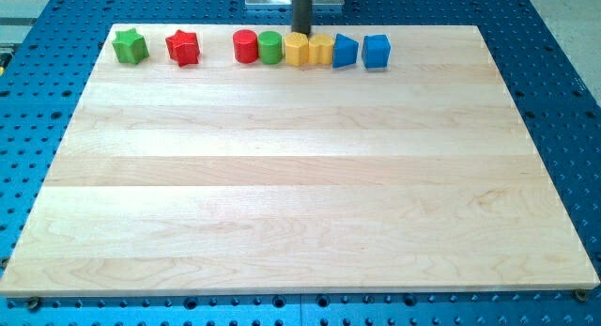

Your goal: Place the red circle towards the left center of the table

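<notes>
The red circle [245, 46] is a short red cylinder near the view's top edge of the wooden board [300, 176], left of centre. A green circle [269, 47] touches its right side. My rod comes down from the view's top, and my tip [300, 33] sits just behind the yellow block [297, 49], about two block widths to the right of the red circle. The tip does not touch the red circle.
Along the same top row stand a green star [130, 46], a red star [183, 48], a second yellow block [321, 50], and two blue blocks [345, 51] [377, 51]. A blue perforated table [38, 129] surrounds the board.
</notes>
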Available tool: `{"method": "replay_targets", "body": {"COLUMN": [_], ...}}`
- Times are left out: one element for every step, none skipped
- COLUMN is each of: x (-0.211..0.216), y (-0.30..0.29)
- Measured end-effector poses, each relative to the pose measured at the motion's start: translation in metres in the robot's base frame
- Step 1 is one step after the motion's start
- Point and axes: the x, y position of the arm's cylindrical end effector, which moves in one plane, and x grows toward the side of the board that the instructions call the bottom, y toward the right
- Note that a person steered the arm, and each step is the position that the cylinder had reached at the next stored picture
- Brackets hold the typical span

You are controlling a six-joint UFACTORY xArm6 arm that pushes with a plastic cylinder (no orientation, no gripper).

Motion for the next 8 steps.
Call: {"method": "replay_targets", "body": {"x": [0.009,0.015,0.051,0.124,0.125,0.098,0.122,0.2], "y": [-0.027,-0.045,-0.073,-0.092,-0.087,-0.095,-0.143,-0.205]}}
